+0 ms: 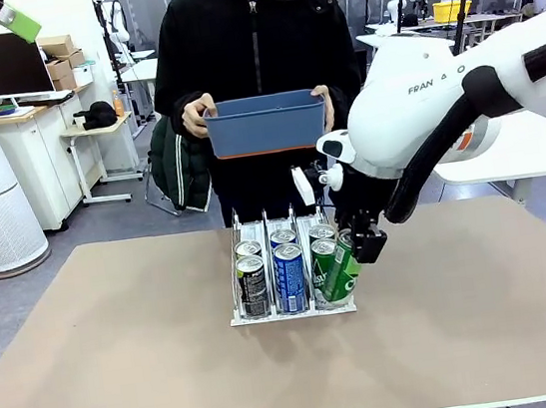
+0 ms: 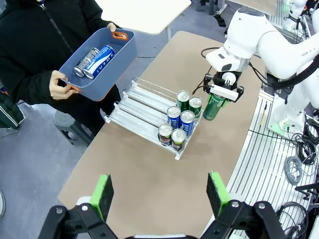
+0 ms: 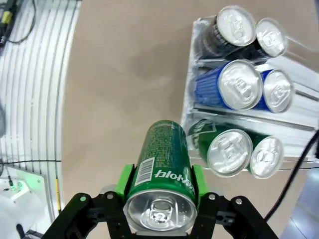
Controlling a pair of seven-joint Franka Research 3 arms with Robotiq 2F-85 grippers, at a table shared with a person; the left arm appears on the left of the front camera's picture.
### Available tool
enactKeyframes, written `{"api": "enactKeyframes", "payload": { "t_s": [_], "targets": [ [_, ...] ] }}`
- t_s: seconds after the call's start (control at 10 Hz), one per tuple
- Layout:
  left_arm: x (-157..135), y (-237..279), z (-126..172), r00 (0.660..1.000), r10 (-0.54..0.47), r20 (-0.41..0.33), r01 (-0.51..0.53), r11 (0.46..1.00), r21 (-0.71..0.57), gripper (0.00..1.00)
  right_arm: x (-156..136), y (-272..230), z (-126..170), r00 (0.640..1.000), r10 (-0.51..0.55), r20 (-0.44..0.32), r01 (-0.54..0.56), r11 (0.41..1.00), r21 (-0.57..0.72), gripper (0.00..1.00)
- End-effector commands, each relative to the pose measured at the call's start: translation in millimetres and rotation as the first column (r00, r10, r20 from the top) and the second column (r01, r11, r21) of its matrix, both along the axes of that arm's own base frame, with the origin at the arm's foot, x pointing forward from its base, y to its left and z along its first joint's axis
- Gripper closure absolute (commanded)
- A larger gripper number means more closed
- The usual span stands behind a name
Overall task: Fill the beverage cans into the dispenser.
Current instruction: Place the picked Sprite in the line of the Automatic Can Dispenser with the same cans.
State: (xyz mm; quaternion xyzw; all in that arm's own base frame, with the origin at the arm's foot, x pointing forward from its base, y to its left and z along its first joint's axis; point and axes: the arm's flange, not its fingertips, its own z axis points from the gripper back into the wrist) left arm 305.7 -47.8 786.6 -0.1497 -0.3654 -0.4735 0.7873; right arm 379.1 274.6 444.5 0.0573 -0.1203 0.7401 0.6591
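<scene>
The dispenser stands mid-table with several beverage cans upright at its front end: dark ones in the left lane, blue ones in the middle, green ones on the right. My right gripper is shut on a green can, which hangs tilted just off the rack's front right corner. The right wrist view shows that can clamped between the green pads, beside the rack. My left gripper is open and empty, high above the table's near left.
A person at the far edge holds a blue bin in both hands; it contains two cans lying down. The back of the rack's lanes is bare. Another table stands to the right.
</scene>
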Motion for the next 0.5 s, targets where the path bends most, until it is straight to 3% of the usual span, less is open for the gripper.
{"api": "enactKeyframes", "payload": {
  "t_s": [0.0,0.4],
  "targets": [
    [0.4,0.9,-1.1,1.000,0.005,0.002,-0.005,1.000,0.004,0.00,2.4,7.6,-7.1,0.994,0.004,0.106,-0.004,1.000,0.005,0.42],
    [0.4,0.9,-1.1,1.000,0.005,0.002,-0.005,1.000,0.004,0.00,6.2,14.5,-17.2,0.980,0.012,0.200,0.000,0.998,-0.059,0.42]
  ]
}}
